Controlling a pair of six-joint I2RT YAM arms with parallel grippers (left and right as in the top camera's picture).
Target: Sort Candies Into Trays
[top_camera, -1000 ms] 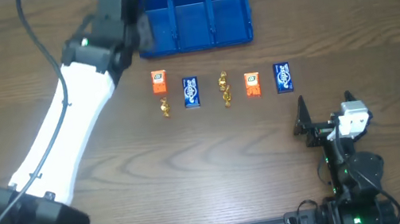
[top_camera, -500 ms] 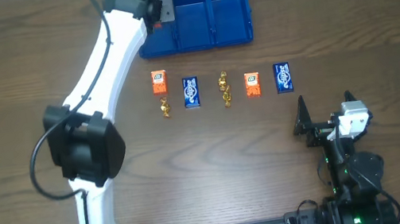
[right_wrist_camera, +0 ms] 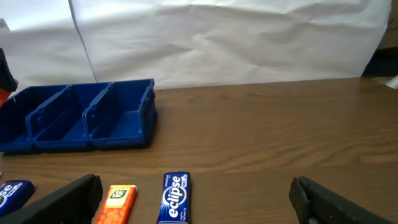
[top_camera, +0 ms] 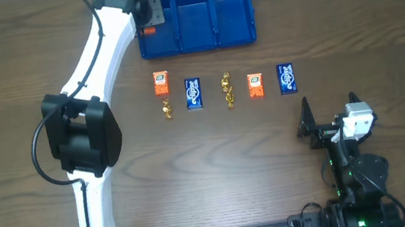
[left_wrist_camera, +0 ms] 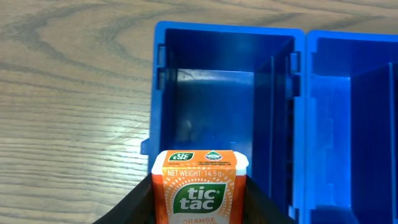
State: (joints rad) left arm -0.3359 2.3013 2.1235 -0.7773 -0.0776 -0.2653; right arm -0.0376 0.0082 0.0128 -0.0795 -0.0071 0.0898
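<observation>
At the blue tray's (top_camera: 200, 44) left-end compartment, holds an orange box (left_wrist_camera: 200, 186) clamped in the left gripper (left_wrist_camera: 200, 208), not yet dropped. Leaves the candy row (top_camera: 226, 87) before the tray unsorted; rests the right gripper (top_camera: 329, 105), fingers apart, beyond it.

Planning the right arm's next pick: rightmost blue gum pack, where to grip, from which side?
Probably top-down, pinching across the short width of the blue gum pack, at mid-length. It lies flat, long axis pointing toward the tray, with bare table on one side and a gap to the orange box on the other, so both sides look clear.
</observation>
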